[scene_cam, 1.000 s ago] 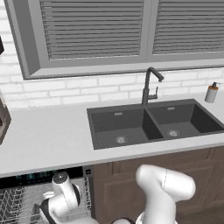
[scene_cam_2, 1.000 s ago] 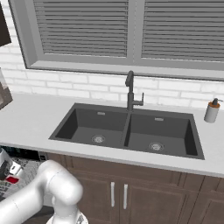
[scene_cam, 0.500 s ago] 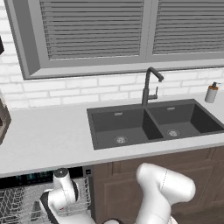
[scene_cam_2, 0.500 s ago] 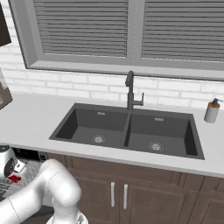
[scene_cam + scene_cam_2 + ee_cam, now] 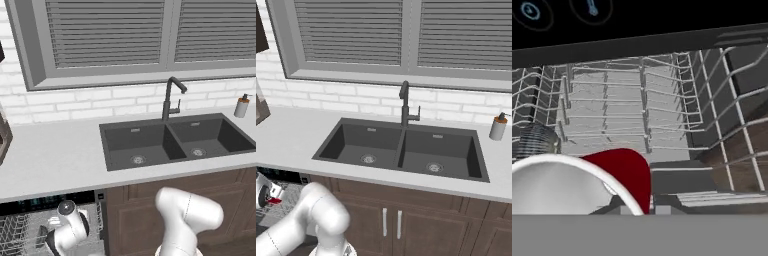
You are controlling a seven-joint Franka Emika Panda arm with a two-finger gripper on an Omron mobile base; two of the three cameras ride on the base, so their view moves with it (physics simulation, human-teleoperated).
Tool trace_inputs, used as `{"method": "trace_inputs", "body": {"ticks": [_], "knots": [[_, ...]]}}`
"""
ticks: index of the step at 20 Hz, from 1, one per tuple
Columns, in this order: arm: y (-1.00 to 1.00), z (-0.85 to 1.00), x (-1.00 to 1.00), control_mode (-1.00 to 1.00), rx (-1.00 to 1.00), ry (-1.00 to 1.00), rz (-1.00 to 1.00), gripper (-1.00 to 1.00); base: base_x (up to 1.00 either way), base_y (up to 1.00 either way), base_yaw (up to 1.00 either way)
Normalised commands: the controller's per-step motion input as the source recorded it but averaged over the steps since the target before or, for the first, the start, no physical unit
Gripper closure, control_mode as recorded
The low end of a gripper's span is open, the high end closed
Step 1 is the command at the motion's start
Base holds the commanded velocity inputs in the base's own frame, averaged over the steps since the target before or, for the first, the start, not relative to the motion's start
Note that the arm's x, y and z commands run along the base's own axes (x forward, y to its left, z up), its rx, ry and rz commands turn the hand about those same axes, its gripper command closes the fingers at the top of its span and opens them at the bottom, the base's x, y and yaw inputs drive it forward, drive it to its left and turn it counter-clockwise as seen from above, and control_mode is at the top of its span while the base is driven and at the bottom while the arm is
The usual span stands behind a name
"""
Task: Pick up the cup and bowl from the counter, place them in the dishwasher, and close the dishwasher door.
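Low inside dishwasher (image 5: 30, 220), hand (image 5: 637, 207) pinching bowl (image 5: 619, 172) rim

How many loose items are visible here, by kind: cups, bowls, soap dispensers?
Cups: 1, the grey cup, in the dishwasher.
Bowls: 1, the bowl, in the gripper.
Soap dispensers: 1, the soap dispenser, on the counter.
Total: 3

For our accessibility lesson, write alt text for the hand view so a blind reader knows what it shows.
A red bowl with a white rim sits close up at the bottom left, held over the grey-white wire rack of an open dishwasher. Part of a grey ribbed cup shows at the left edge, and the black control strip with teal lights runs across the top.
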Motion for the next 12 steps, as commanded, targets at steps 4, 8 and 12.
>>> {"method": "trace_inputs", "body": {"ticks": [4,8,12], "knots": [[0.17,0.32,-0.57,-1.0,0.05,-0.26,0.0,1.0,0.0,0.0,0.0],[0.07,0.62,-0.35,-1.0,0.05,-0.23,0.0,1.0,0.0,0.0,0.0],[0.0,0.42,0.29,-1.0,0.01,-0.12,0.0,1.0,0.0,0.0,0.0]]}}
